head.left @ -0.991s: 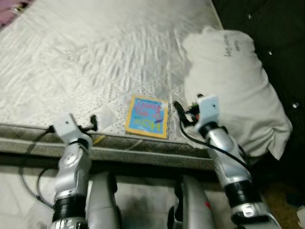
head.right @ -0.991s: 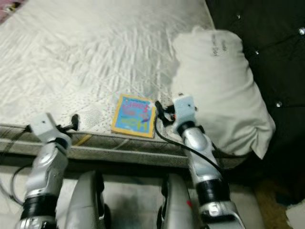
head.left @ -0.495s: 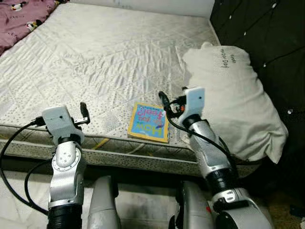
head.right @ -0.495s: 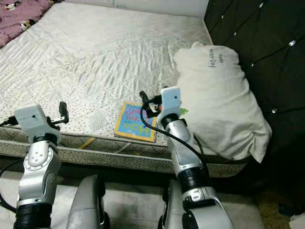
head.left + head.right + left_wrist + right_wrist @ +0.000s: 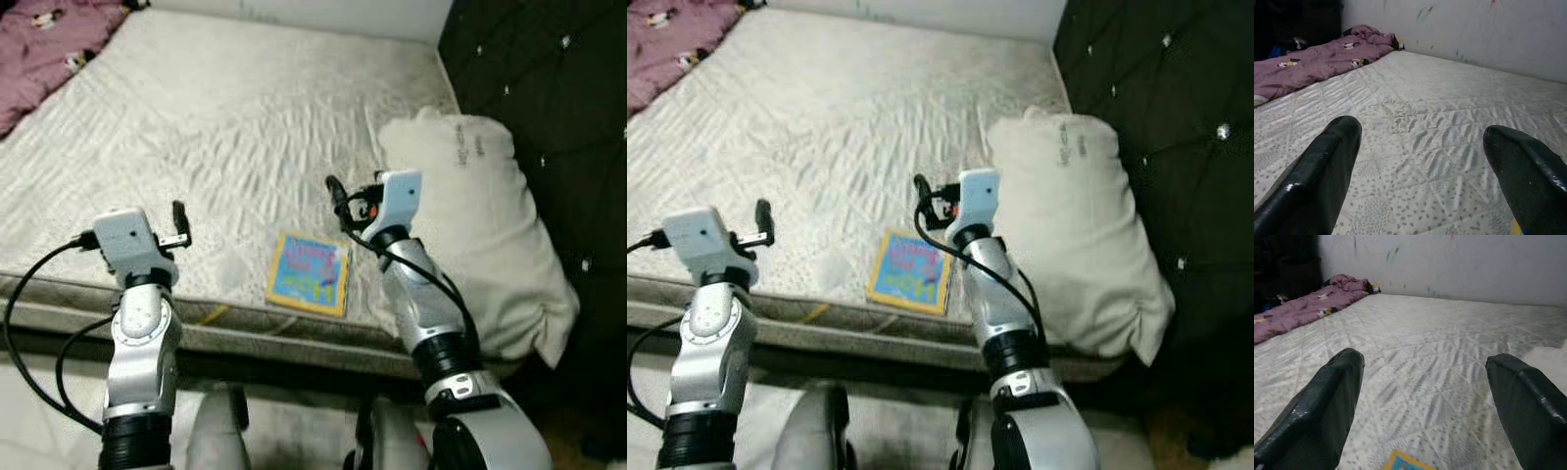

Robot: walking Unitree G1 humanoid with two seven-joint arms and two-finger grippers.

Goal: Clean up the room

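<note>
- Right now I am standing at the edge of a bed, a bare quilted white mattress, with both arms raised over its near edge.
- My right hand hovers above the mattress, just beyond the far edge of a small book; its two black fingers are spread wide apart and hold nothing.
- My left hand hangs over the mattress near its front edge, well to the left of the book; its fingers are also spread apart and empty.
- That book lies flat on the mattress close to the front edge, between my two arms and nearer the right one. Its cover is blue with a yellow border and pink lettering that I cannot read. A corner of it shows at the base of the right wrist view, below and between the open fingers.
- Beside the book, on its right, a large off-white pillow rests on the mattress, with a line of small dark writing near its top. It lies against a dark tufted headboard with shiny buttons.
- At the far left corner of the bed, a purple blanket with small cartoon prints lies bunched up; it also shows in the left wrist view, well apart from both hands.
- Behind the bed a pale wall carries a few small coloured marks.
- No box, bin or other container appears among these things; everything lies loose on the mattress.
</note>
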